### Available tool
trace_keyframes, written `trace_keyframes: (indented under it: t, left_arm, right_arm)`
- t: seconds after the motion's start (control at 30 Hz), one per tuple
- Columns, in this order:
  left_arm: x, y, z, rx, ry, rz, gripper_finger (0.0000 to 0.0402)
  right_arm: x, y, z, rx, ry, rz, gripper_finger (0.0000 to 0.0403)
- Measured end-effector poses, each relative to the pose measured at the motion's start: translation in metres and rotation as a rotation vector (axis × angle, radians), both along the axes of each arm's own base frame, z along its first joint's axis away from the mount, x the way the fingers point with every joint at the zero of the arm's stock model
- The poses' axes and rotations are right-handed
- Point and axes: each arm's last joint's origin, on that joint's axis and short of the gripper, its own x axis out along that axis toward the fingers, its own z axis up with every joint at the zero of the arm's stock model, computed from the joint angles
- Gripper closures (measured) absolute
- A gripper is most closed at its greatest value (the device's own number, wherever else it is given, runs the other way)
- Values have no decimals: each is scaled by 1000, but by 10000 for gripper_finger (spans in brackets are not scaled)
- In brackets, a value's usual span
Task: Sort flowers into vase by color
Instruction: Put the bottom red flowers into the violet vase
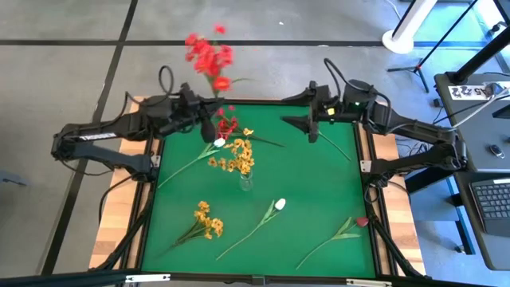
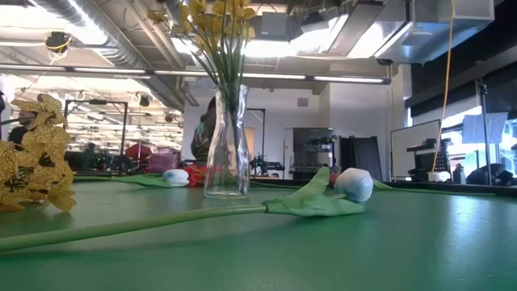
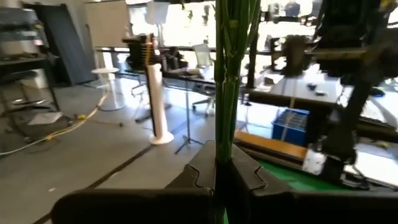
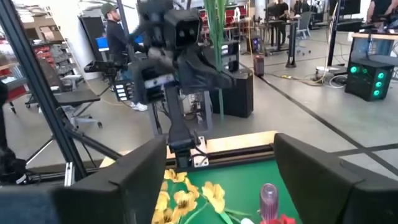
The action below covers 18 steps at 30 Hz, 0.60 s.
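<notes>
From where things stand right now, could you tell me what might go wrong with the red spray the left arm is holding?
The left gripper is shut on the red spray low on its stems, with the blooms far out past the table's edge, so the spray may swing or slip. The glass vase is narrow and already holds a yellow spray; a sideways knock might tip it. The right gripper is open close by, so the arms could crowd each other.

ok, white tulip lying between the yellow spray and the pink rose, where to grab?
Grip the white tulip by its bare stem below the leaf, from straight above, closing across it. It lies flat on the green mat, stem diagonal, nothing beside it. The right hand is open; the left hand holds red flowers.
</notes>
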Motion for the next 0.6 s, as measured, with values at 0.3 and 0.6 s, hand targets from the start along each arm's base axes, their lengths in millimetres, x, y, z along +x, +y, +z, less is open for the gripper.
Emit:
trace_keyframes:
  t: [0.3,0.6]
  left_arm:
    - [-46,12,-93,42,-163,121,399]
    - [-64,47,-159,-8,-138,248,399]
  right_arm:
    - [-17,2,-40,-3,84,-83,175]
    - [-13,-1,-100,-57,111,-132,199]
